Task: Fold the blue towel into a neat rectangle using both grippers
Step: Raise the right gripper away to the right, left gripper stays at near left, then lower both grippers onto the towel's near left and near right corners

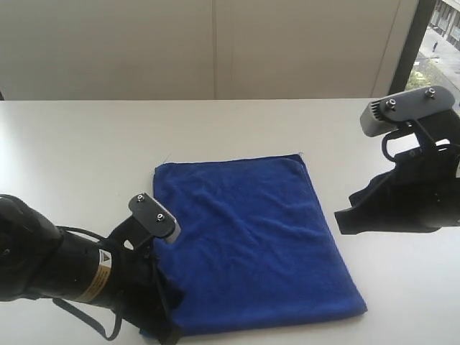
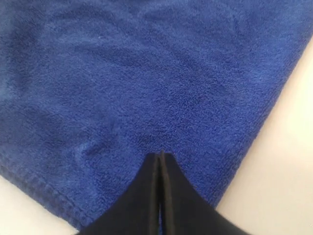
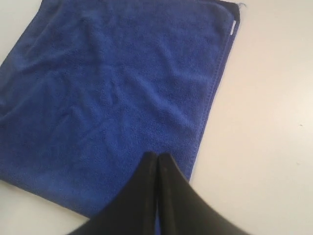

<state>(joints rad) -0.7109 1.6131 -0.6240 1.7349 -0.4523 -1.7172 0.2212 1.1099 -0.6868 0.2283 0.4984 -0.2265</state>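
surface: white table [image 1: 86,144] | on it: blue towel [image 1: 251,237], lying flat, folded

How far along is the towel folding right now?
The blue towel lies flat as a fairly tidy rectangle, so folding looks done or nearly. Nothing is in hand: the left gripper and right gripper are shut and empty. Remaining: perhaps smoothing wrinkles.

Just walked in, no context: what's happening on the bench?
A two-arm robot is folding a blue towel, which lies flat on the white table as a fairly tidy, slightly rumpled rectangle. The left gripper is over the towel's near corner, jaws shut; whether it pinches cloth is unclear. The right gripper hangs beside the towel's right edge, jaws shut, holding nothing.
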